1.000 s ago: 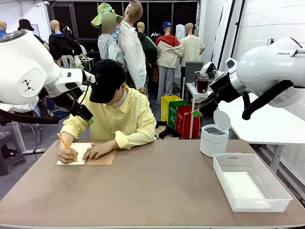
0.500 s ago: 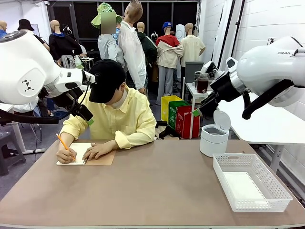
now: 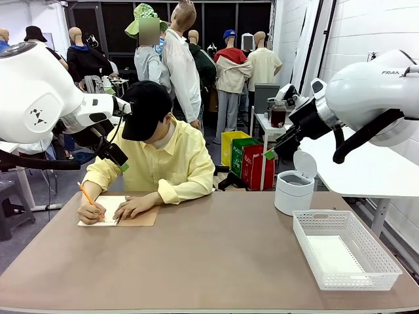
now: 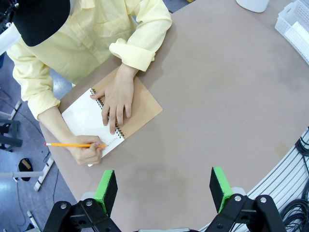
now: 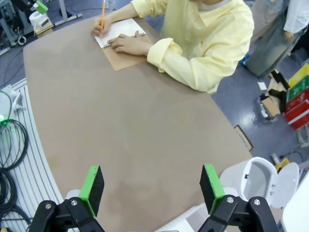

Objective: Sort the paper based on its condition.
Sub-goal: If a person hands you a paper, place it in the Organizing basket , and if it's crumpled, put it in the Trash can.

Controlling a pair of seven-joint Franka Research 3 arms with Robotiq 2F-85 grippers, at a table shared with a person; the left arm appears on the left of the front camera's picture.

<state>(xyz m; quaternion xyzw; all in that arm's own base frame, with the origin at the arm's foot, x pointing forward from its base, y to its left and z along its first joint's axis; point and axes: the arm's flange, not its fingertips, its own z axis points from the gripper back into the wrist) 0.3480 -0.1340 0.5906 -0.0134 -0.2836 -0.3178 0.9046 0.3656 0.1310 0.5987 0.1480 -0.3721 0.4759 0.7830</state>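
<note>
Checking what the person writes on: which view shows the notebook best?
The left wrist view: the notebook is seen from above, with page, spiral and brown cover clear. The front view sees it flat and nearly edge-on; the right wrist view shows it small and far off.

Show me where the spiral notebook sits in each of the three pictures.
Front view: notebook at the table's far left, under the person's hands.
Left wrist view: notebook left of centre.
Right wrist view: notebook at the top, left of centre.
Shared landmark: the orange pencil the person holds over its white page.
</note>
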